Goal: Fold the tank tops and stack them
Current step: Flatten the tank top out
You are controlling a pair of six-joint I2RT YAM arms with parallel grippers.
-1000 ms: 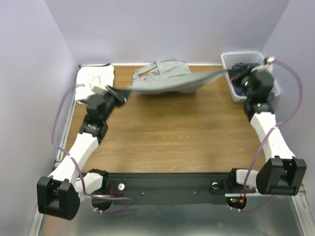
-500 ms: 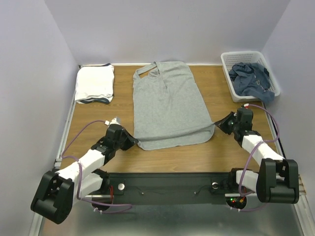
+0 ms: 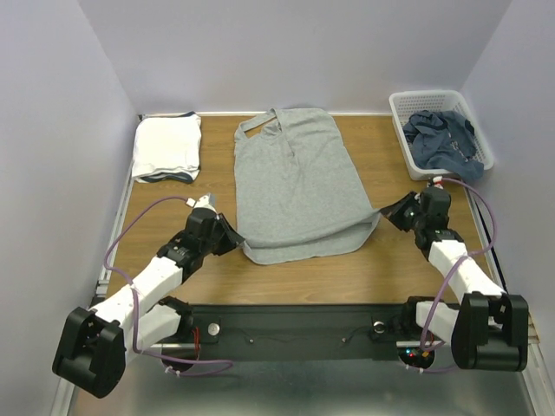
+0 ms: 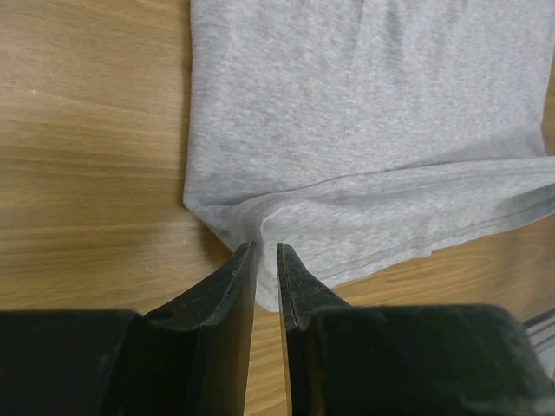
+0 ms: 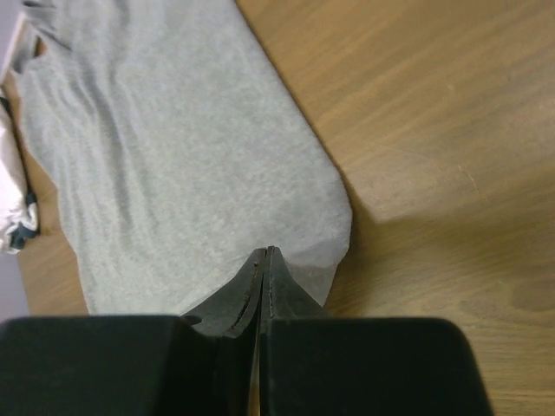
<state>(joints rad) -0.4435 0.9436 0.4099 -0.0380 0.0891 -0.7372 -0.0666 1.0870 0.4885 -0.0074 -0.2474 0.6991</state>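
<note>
Grey tank top [image 3: 299,186] now lies flat on the tabletop [image 3: 347,277], ready for folding; left fingers [image 4: 227,299] part narrowly at its 7 o'clock corner, right fingers [image 5: 290,303] still pinch the hem.

Right wrist view. Right end effector [image 5: 264,253] enters from 6 o'clock, its two dark fingers pressed flat together with no gap at the tips. The tips pinch the near corner of the grey tank top [image 5: 173,147], and the fabric rises slightly to meet them. From there the top spreads flat toward 11 o'clock, with light wrinkles along its length and a strap end just visible at the top left corner. Wood-grain bench [image 5: 434,130] fills the 1 to 4 o'clock area, with a soft shadow just beside the pinched corner at 3 o'clock. At 9 o'clock, cut by the frame edge, lies white cloth [image 5: 10,204] with a dark edge beneath it.
</note>
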